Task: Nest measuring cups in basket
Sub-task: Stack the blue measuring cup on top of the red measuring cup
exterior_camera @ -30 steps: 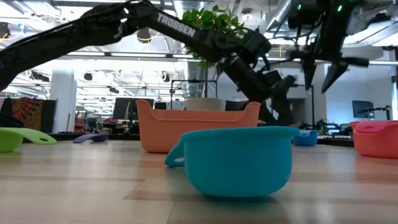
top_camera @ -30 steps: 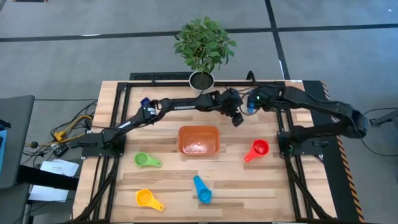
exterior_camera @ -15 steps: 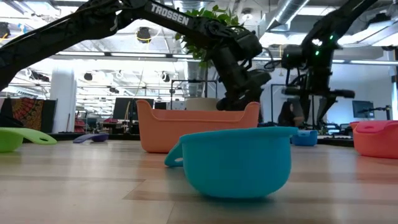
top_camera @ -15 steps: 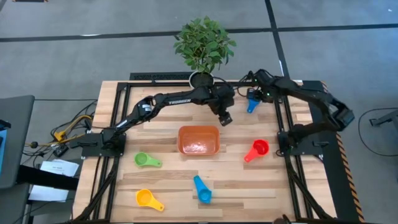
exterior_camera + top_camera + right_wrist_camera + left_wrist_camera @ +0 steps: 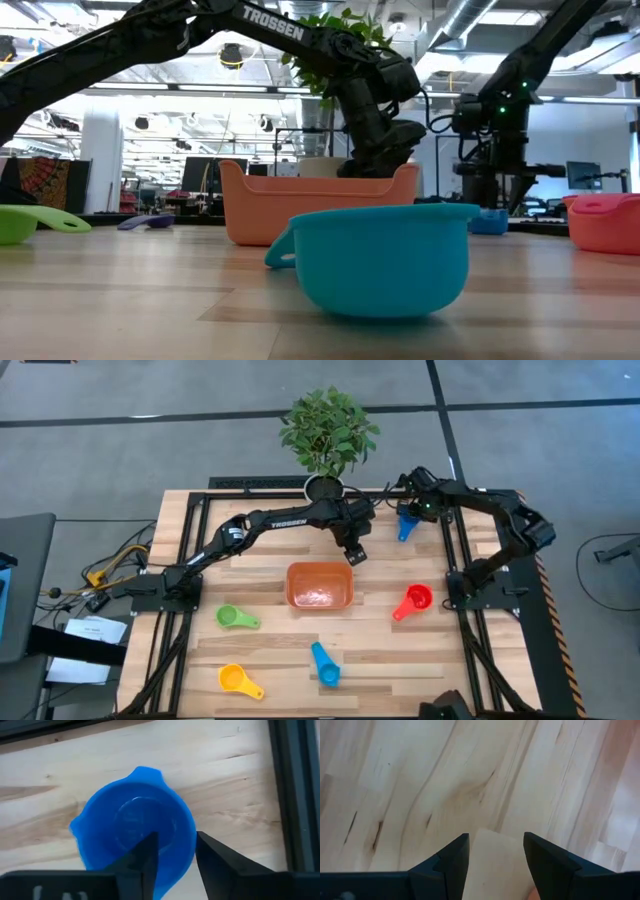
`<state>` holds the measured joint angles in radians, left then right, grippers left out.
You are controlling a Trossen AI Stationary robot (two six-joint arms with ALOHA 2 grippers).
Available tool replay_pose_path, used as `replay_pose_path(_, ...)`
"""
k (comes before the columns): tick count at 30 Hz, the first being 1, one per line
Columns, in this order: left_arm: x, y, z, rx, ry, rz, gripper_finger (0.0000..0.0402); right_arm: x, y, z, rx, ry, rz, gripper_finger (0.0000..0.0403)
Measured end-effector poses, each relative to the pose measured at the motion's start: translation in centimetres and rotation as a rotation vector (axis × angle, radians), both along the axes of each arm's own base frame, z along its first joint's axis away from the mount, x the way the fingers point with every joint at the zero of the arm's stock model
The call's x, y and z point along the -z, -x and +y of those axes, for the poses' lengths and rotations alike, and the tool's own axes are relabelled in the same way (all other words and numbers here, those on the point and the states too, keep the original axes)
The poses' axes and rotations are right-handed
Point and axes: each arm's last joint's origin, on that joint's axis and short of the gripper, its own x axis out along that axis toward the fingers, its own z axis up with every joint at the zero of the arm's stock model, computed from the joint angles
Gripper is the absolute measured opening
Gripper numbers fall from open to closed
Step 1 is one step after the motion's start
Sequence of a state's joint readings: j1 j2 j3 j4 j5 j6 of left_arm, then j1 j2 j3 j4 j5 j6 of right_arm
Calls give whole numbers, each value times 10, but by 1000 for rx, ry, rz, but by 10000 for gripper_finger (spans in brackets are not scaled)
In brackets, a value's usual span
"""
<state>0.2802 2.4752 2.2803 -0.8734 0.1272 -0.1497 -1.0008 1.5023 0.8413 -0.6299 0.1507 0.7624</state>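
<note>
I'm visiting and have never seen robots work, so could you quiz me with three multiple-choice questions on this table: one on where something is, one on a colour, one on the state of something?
1. Where is the green cup?
A. in the basket
B. on the table left of the basket
C. beside the plant

2. What colour is the cup under the right gripper?
A. blue
B. yellow
C. red

3. What is in the basket?
A. two cups
B. one cup
C. no cup showing

Answers: 1 B, the high view shows it lying on the wood left of the orange bin. 2 A, the right wrist view shows a blue cup between its fingers. 3 C, seen from above, only bare orange floor shows.
</note>
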Motion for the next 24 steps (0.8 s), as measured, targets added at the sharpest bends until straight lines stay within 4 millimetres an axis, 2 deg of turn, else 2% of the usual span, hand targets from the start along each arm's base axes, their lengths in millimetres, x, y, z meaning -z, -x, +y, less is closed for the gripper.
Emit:
replay_pose_path(12,0,0,-1,5,-1,1,176,1,-2,3,-14,-27,19,16)
replay_pose_path(18,-11,4,-4,14,-6,2,176,-8,-6,16,-41,-31,22,19)
replay_pose_path(24,-32,8,-9,35,-38,-32,176,-36,-11,42,-93,30,-28,5)
